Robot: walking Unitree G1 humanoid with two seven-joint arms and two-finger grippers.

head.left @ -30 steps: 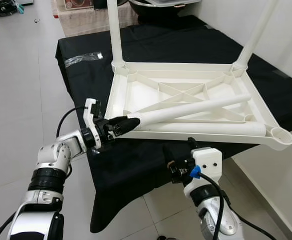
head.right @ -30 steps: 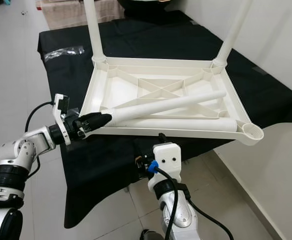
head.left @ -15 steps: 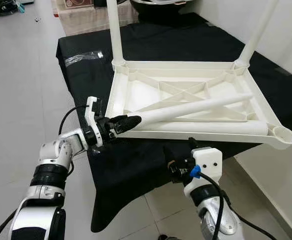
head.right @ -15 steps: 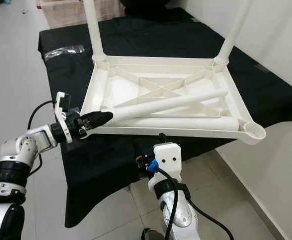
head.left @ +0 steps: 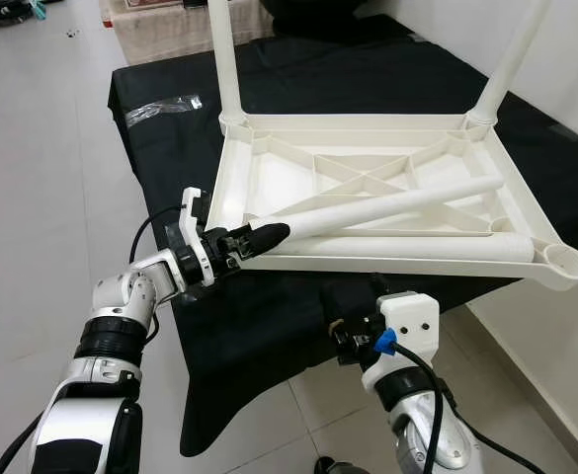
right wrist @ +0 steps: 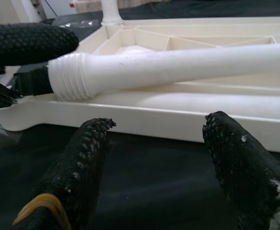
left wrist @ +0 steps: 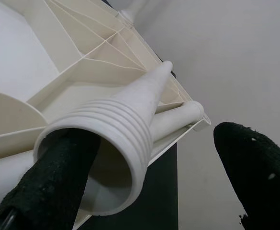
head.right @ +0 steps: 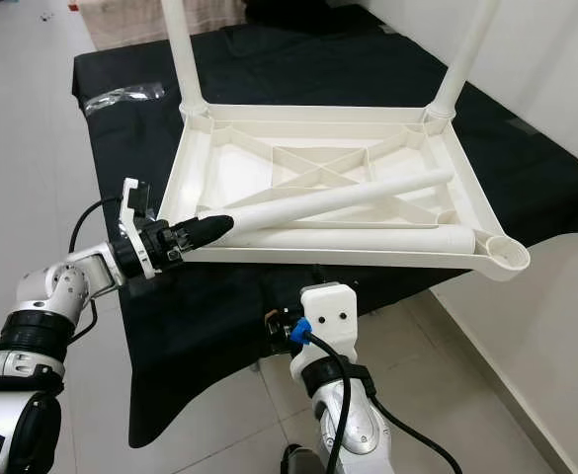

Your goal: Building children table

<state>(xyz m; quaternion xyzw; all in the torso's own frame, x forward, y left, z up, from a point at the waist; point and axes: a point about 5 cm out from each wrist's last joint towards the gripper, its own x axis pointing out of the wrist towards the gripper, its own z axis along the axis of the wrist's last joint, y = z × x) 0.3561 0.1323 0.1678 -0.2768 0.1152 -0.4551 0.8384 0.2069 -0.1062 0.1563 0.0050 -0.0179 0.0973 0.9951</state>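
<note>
The two upright table legs (head.left: 222, 54) at the far corners of the upturned tabletop (head.left: 269, 173) run out past the top edge — their ends are cut off. The black cloth (head.left: 229, 326) hides whatever carries the tabletop. Near the cloth's far left corner, a clear plastic wrapper (head.left: 162, 107) is too small to identify — its contents unreadable.

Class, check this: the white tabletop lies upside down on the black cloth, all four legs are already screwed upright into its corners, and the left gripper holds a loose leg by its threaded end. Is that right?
Not quite. Only two legs stand upright, in the far corners of the tabletop, as the left eye view shows; the near right corner socket is empty. Nor does the left gripper hold the loose leg: it is open, with one finger inside the threaded end.
</note>
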